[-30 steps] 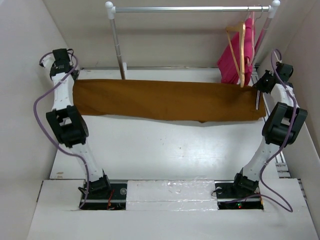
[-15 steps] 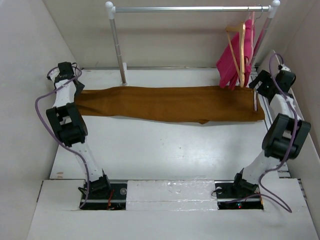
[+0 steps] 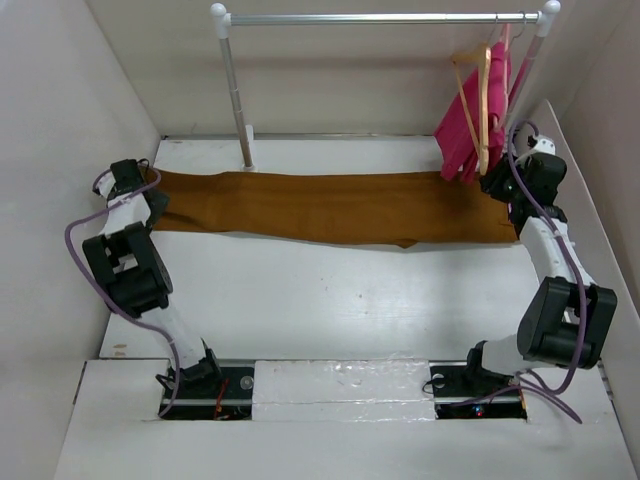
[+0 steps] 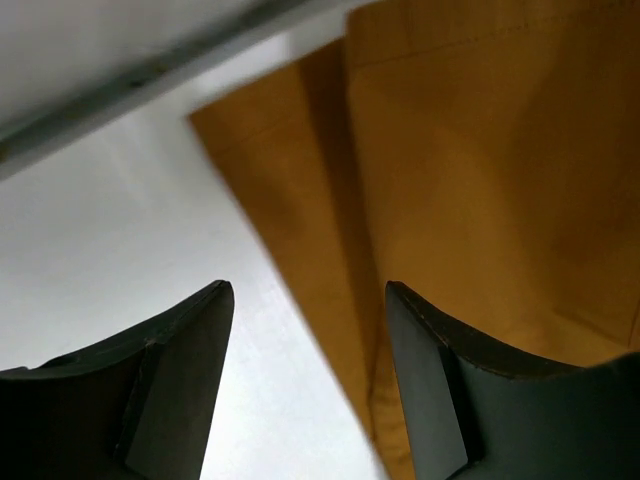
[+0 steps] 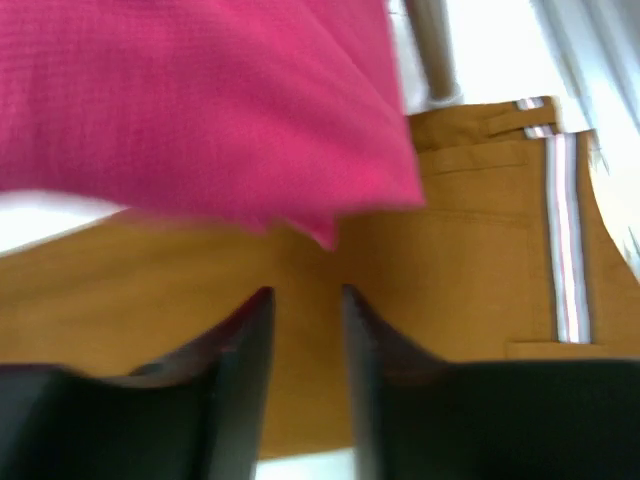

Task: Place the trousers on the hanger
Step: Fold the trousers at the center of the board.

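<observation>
The rust-brown trousers (image 3: 340, 205) lie flat and stretched across the far part of the table, legs to the left, waistband to the right. In the left wrist view my left gripper (image 4: 310, 290) is open just above the leg hem (image 4: 480, 150), holding nothing. It sits at the trousers' left end (image 3: 150, 187). My right gripper (image 3: 497, 182) hovers over the waist end. In the right wrist view its fingers (image 5: 305, 292) stand a little apart over the cloth (image 5: 450, 260), empty, beside the striped waistband (image 5: 567, 240). The tan wooden hanger (image 3: 482, 110) hangs on the rail at the right.
A white-and-silver clothes rail (image 3: 380, 18) spans the back, its left post (image 3: 237, 100) standing behind the trousers. A bright pink garment (image 3: 468, 120) hangs beside the hanger and fills the top of the right wrist view (image 5: 200, 100). Pale walls close in on both sides.
Both grippers opened and let go of the trousers, which settled flat on the table. The left gripper drew back to the left end. The right gripper swung in towards the pink garment.
</observation>
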`<act>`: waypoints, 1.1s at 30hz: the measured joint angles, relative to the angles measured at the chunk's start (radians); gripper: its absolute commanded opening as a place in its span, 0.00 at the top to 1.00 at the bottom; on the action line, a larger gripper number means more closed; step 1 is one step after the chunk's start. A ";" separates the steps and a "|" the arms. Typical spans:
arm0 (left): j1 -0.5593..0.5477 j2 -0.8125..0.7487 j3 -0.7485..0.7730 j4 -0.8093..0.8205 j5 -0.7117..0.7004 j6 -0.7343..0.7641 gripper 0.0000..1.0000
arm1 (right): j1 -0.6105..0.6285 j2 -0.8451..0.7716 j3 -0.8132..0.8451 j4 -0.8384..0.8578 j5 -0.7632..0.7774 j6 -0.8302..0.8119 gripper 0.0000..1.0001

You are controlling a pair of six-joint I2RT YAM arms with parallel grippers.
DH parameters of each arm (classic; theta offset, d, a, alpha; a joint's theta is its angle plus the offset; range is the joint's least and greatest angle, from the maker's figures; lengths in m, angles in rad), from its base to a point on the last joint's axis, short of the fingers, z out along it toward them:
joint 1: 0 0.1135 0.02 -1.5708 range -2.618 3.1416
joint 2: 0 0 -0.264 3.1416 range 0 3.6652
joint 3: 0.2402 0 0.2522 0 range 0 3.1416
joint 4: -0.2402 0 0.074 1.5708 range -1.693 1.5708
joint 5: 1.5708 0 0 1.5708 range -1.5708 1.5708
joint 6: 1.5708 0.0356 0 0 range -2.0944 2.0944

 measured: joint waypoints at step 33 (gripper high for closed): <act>-0.034 0.201 0.261 -0.105 0.060 -0.010 1.00 | 0.288 -0.401 -0.306 -0.230 -0.077 -0.266 0.43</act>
